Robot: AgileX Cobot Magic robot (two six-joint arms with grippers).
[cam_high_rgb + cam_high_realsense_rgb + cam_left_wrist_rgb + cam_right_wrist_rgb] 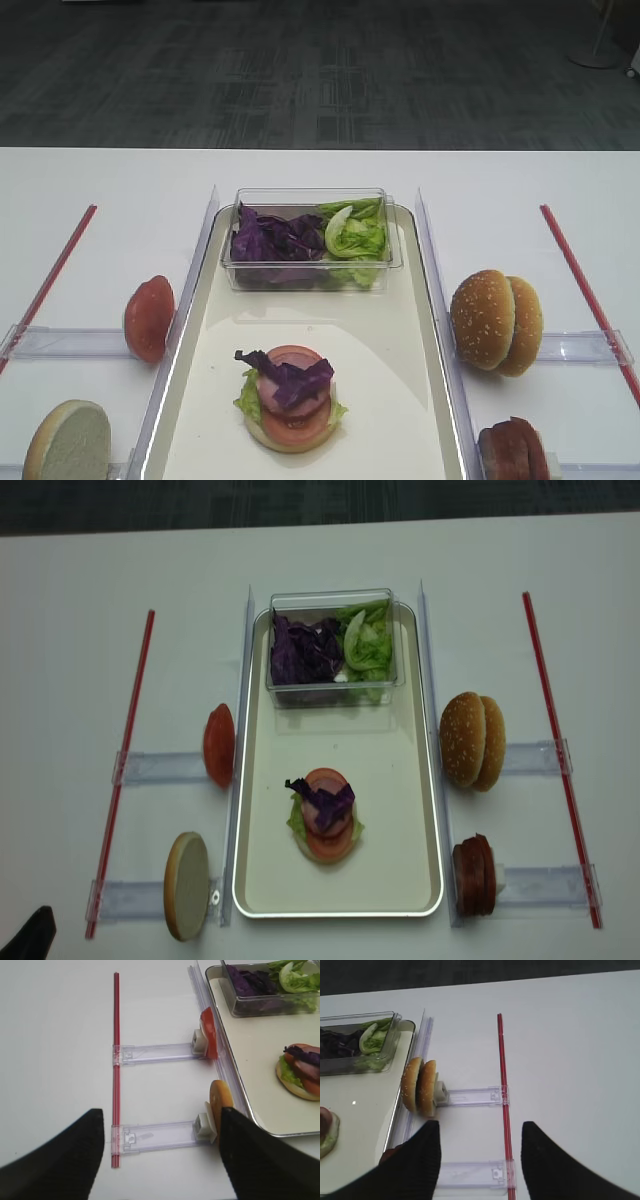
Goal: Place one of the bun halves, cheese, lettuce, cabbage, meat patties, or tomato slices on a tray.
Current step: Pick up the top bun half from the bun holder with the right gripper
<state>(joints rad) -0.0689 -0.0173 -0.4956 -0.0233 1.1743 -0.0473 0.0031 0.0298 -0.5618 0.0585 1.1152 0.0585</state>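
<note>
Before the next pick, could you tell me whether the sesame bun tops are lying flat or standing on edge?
Standing on edge: the two sesame bun tops lean together upright against a clear holder right of the tray.

Left gripper (161, 1152) jaws apart above table, tomato slice (208, 1033) upright beside tray (260, 1055), stacked burger (301, 1071) on it.

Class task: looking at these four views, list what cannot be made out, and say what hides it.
- Stack's bottom bun: exterior high, covered by lettuce and tomato.
- Dark reddish-brown meat patties: exterior high, cut by bottom edge.
- Right hand: fingertips only, right wrist; arm unseen.
- Clear plastic tub: left wrist, cut by top edge.
</note>
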